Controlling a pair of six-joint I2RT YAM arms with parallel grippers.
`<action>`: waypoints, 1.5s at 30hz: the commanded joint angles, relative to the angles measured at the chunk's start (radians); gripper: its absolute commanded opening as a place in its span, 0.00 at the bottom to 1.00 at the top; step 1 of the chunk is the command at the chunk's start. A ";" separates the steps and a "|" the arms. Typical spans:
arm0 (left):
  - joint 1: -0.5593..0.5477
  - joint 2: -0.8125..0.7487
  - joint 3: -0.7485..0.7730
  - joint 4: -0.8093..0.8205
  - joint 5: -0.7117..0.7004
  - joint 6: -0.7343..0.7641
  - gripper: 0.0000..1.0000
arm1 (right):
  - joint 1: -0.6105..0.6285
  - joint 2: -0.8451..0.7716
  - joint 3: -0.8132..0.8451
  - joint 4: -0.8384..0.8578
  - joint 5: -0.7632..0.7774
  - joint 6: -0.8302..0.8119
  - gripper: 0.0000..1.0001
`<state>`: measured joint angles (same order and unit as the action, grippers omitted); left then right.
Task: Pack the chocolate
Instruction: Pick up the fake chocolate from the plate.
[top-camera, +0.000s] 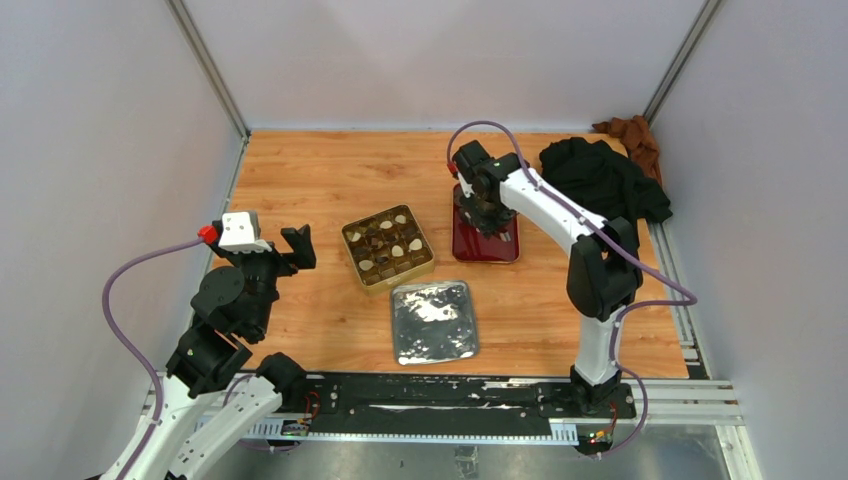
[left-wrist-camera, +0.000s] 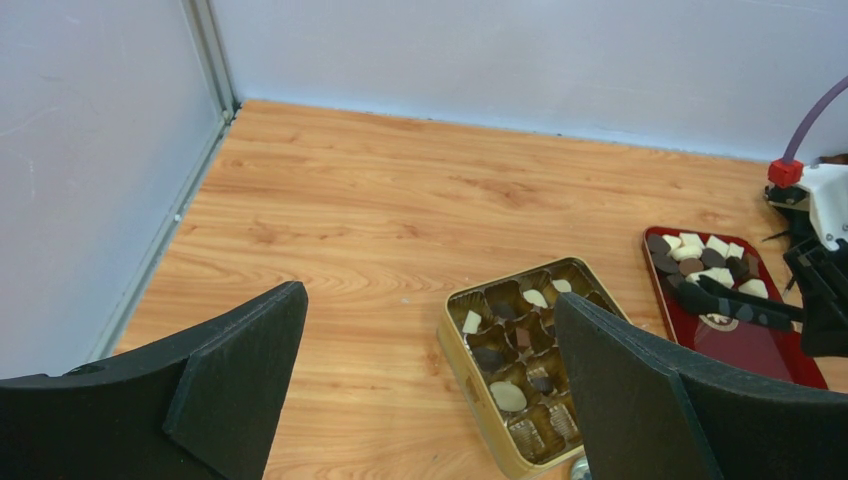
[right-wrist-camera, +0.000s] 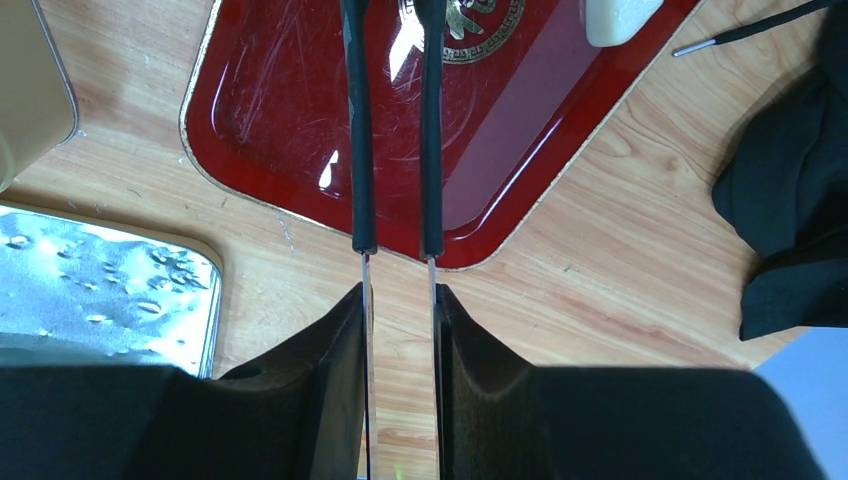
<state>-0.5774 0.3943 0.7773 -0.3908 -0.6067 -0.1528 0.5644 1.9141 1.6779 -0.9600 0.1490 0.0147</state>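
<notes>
Chocolate (top-camera: 399, 250) shows from above as small cream and dark bites in some cells of the gold tin (top-camera: 432, 262) mid-table. More lies on the red tray (top-camera: 495, 248) beside it, mostly hidden under the right gripper (top-camera: 482, 208). The left gripper (top-camera: 275, 240) hangs well apart at the left, and a silver tray (top-camera: 433, 320) sits just in front of the tin. From the left wrist, my left jaws stand wide with nothing between them, and loose pieces crowd the red tray's far end under the tongs (left-wrist-camera: 735, 303). From the right wrist, the right jaws are clamped on the tongs' two arms. The tips are out of view, so I cannot tell whether they hold a piece. I judge the bites light, stiff, smooth and easily marked, so I would pinch one gently across its sides. The wood table (top-camera: 300, 180) is flat, walls close it in, and a black cloth (top-camera: 600, 180) is bunched near the red tray.
</notes>
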 joint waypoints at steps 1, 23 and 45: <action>0.005 -0.004 -0.015 0.022 -0.008 0.001 1.00 | -0.015 -0.071 -0.018 -0.020 -0.001 0.002 0.28; 0.006 -0.005 -0.015 0.020 -0.012 -0.001 1.00 | 0.074 -0.267 -0.116 -0.036 -0.024 0.024 0.25; 0.005 0.000 -0.015 0.022 -0.007 -0.001 1.00 | 0.306 -0.276 -0.093 -0.092 -0.025 0.076 0.24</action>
<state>-0.5774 0.3943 0.7719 -0.3908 -0.6067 -0.1528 0.8261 1.6421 1.5715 -1.0077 0.1238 0.0685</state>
